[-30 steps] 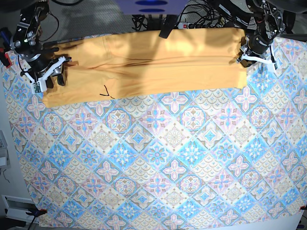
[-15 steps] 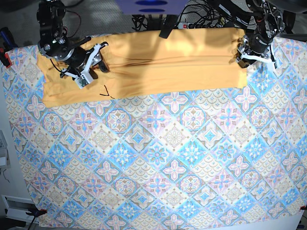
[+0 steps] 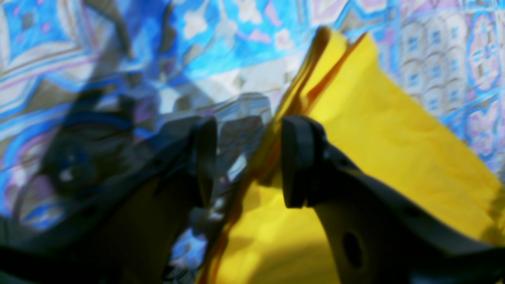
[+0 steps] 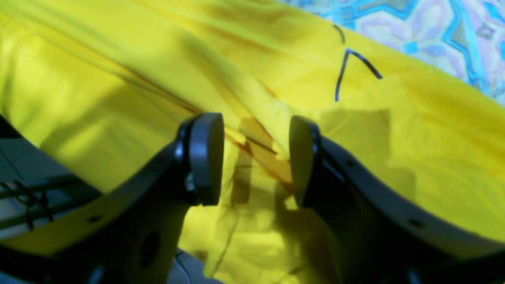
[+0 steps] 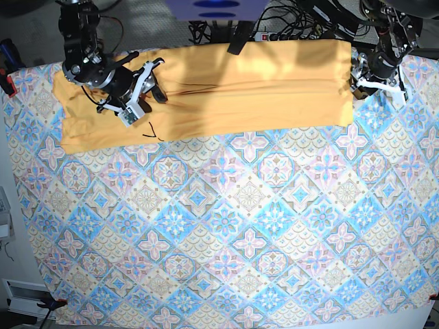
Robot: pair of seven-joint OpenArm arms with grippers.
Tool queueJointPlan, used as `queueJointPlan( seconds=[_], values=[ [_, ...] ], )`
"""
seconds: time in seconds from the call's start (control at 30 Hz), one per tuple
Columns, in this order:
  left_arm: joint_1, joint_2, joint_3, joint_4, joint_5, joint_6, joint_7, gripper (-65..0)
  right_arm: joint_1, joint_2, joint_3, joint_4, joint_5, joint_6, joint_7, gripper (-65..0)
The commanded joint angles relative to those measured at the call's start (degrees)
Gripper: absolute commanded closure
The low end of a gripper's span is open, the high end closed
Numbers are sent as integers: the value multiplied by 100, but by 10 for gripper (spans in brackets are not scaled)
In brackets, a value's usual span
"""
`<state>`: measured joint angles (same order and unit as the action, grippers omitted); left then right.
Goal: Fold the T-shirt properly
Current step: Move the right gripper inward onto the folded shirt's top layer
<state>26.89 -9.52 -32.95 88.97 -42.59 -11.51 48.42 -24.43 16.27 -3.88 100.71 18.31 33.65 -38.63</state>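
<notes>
The T-shirt (image 5: pixel 240 86) lies as a long pale orange band across the far side of the table, with a thin black squiggle (image 5: pixel 152 131) near its front left edge. My right gripper (image 5: pixel 145 92) hovers open over the shirt's left part. In the right wrist view its fingers (image 4: pixel 205 157) stand apart above creased cloth, and the squiggle (image 4: pixel 349 67) lies just beyond them. My left gripper (image 5: pixel 358 77) is at the shirt's right end, open. In the left wrist view the shirt's layered edge (image 3: pixel 311 79) runs between the jaws, close beside the right finger (image 3: pixel 296 157), unclamped.
A blue-and-pink patterned tablecloth (image 5: pixel 226 226) covers the table to its front edge. Cables and a power strip (image 5: pixel 295 20) lie behind the shirt. A red clamp (image 5: pixel 5 86) sits at the cloth's left edge.
My left gripper went from shut on the shirt's right end to open and shifted slightly right. The right gripper travelled from the shirt's left edge rightward over the cloth, staying open.
</notes>
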Motion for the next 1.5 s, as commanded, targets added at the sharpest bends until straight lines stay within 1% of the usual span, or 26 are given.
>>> queueJointPlan(
  seconds=[0.0, 0.1, 0.23, 0.3, 0.5, 0.57, 0.63, 0.73, 0.8, 1.17, 1.33, 1.47],
  values=[
    [-4, -81, -24, -75, -71, -32, -56, -263, 38, 56, 23, 88, 82, 7, 123, -263],
    [-180, -90, -15, -400, -71, -49, -47, -263, 38, 56, 23, 88, 82, 7, 123, -263],
    [-364, -99, -15, -567, -44, -58, 340, -262, 38, 56, 23, 88, 82, 7, 123, -263],
    [-426, -81, -15, -594, -36, -58, 428, -262, 38, 56, 23, 88, 82, 7, 123, -263],
    [-435, -55, 11, -594, -36, -67, 446, -262, 38, 47, 23, 88, 82, 7, 123, -263],
    [-408, -64, 240, -594, -36, -67, 446, -260, 38, 47, 23, 88, 82, 7, 123, -263],
    [-364, -90, 442, -594, -53, -67, 446, -241, 47, 47, 23, 88, 82, 7, 123, -263],
    [-250, -81, 495, -576, -80, -67, 437, -200, 144, 47, 23, 88, 82, 7, 96, -263],
    [-215, -64, 495, -567, -80, -67, 437, -192, 170, 47, 23, 88, 82, 7, 96, -263],
    [-100, -64, 504, -558, -80, -76, 446, -188, 170, 39, 14, 79, 82, 7, 96, -263],
    [-100, -90, 785, -558, -88, -76, 446, -186, 170, 39, 14, 79, 90, 7, 96, -263],
    [-100, -81, 803, -558, -88, -76, 446, -186, 170, 39, 14, 79, 90, 7, 96, -263]
  ],
)
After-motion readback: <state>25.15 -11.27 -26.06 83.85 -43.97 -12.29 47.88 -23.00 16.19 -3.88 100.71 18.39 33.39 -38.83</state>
